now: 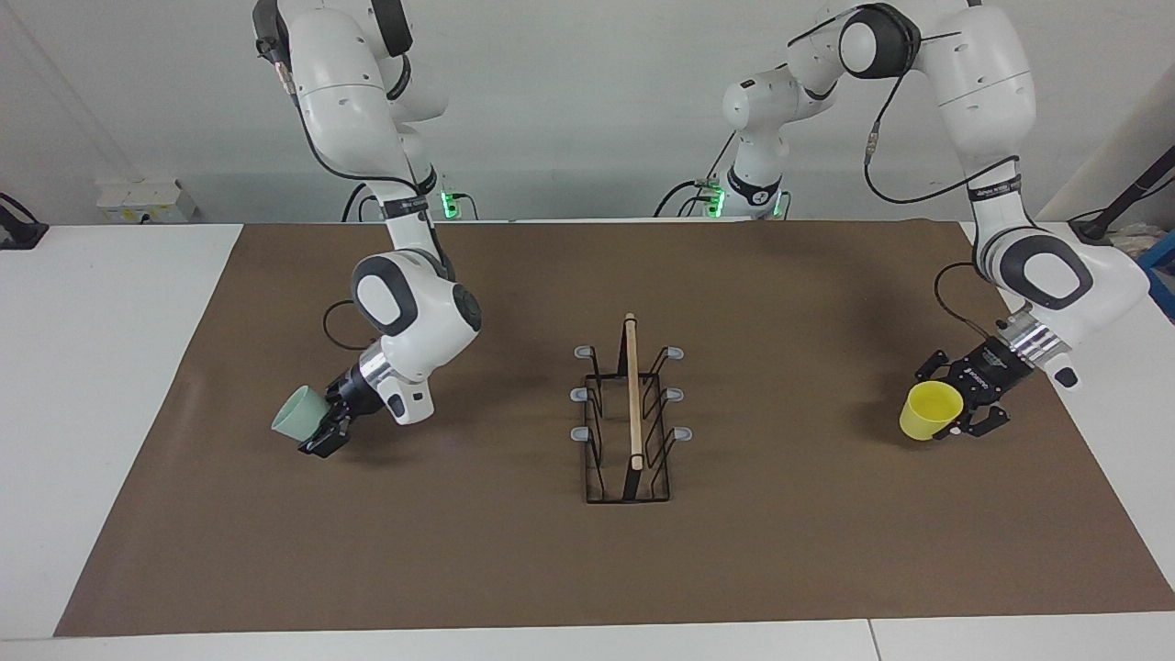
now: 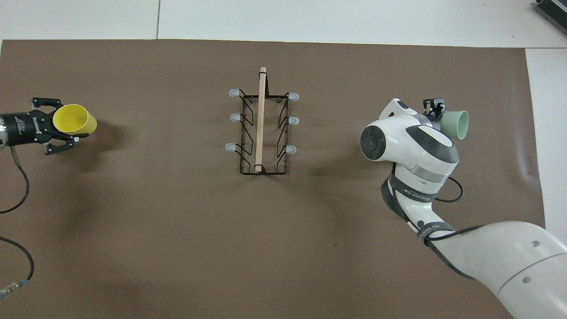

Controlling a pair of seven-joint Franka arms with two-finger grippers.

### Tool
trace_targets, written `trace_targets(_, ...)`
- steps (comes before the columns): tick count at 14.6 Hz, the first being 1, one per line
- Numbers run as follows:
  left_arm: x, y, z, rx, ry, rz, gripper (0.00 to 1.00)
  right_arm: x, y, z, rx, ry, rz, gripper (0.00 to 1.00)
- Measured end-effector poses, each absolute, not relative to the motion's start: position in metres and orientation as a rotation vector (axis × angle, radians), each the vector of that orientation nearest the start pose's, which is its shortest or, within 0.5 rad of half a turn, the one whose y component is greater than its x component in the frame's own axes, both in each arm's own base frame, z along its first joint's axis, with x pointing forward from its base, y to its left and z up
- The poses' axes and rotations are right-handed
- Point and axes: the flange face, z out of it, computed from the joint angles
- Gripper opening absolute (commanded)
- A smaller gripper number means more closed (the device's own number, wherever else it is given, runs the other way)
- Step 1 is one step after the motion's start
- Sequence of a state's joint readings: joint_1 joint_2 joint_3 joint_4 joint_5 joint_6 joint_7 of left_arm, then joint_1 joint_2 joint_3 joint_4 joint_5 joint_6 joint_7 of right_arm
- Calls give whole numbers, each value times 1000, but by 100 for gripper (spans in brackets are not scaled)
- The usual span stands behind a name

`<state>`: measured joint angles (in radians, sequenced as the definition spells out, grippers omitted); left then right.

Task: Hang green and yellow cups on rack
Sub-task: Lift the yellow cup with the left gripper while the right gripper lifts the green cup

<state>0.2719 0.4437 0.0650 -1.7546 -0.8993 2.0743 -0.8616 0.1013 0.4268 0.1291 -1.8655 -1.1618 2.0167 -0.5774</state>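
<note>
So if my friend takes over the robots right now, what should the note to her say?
Left gripper: shut on the yellow cup, over the mat at the left arm's end.
Right gripper: shut on the green cup, over the mat at the right arm's end.
Rack: mid-table, all six prongs bare.
Done: both cups gripped.
Left: carry each cup to the rack and hang it on a prong.
</note>
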Motion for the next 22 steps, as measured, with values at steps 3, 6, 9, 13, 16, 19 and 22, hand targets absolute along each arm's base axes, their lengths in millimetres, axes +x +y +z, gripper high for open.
trace_targets(3, 638, 142, 377, 1791, 1749, -279, 0, 623, 95, 329, 1778, 1567, -363, 0)
trace_targets(6, 642, 89, 426, 1951, 1700, -193, 0, 622, 101, 357, 1920, 1577, -267, 0)
trace_targets(9, 644, 51, 448, 2095, 1685, -123, 0, 617, 112, 391, 2155, 1578, -128, 0)
trace_targets(13, 645, -11, 464, 2316, 1605, -18, 0, 610, 132, 451, 2440, 1618, 195, 0)
trace_targets(16, 647, -57, 477, 2452, 1582, 116, 0, 602, 142, 479, 2609, 1602, 355, 0)
trace_targets(19, 646, -100, 482, 2600, 1492, 308, 0, 596, 152, 494, 2779, 1566, 486, 0)
trace_targets(22, 642, -142, 485, 2716, 1392, 529, 0, 591, 157, 511, 2869, 1585, 616, 0)
